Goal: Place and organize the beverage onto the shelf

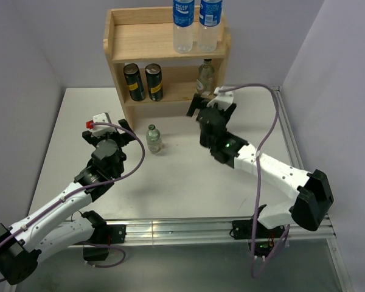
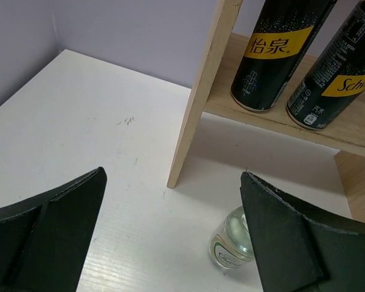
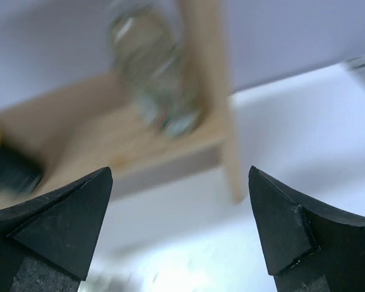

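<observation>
The wooden shelf (image 1: 121, 48) stands at the table's far edge. Two blue-labelled plastic bottles (image 1: 194, 24) stand on its top tier. Two dark gold-topped cans (image 1: 143, 82) stand on the lower tier at left, also in the left wrist view (image 2: 274, 55). One glass bottle (image 1: 205, 78) stands on the lower tier at right, blurred in the right wrist view (image 3: 161, 79). The other glass bottle (image 1: 153, 139) stands on the table before the shelf, partly behind a finger in the left wrist view (image 2: 231, 240). My left gripper (image 1: 109, 131) is open, left of that bottle. My right gripper (image 1: 210, 104) is open and empty, just in front of the shelf's right end.
The white table (image 1: 79, 121) has a metal rail along its right side (image 1: 286, 134) and front edge. Grey walls close in behind and beside the shelf. The shelf's left side panel (image 2: 198, 103) stands just ahead of my left gripper.
</observation>
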Robot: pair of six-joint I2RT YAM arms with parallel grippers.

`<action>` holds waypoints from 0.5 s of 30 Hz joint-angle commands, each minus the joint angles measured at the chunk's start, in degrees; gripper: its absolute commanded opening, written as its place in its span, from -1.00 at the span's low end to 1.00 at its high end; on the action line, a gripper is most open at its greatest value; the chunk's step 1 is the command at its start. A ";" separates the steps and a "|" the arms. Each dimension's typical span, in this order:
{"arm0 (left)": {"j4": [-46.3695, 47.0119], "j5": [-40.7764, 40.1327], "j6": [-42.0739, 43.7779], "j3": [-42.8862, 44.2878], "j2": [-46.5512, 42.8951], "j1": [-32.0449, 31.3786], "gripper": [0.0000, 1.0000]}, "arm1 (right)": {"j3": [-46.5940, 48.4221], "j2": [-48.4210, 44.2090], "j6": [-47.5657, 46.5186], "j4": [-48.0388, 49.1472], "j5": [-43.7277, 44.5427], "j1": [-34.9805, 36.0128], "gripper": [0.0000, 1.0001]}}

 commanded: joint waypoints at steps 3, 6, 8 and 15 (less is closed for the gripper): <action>1.32 0.46 -0.14 -0.08 -0.67 0.63 0.99 | -5.07 -1.16 9.33 -4.69 5.61 15.52 1.00; 0.97 0.19 -0.84 0.28 -0.05 1.16 0.99 | -4.90 4.01 14.52 -6.82 4.66 22.03 1.00; 0.01 -0.07 -1.71 0.71 1.00 1.69 0.99 | -4.37 6.65 16.72 -6.46 1.84 23.62 1.00; -0.61 -0.07 -2.86 0.89 1.27 2.92 0.99 | -0.42 18.25 18.31 -5.15 -0.18 25.65 1.00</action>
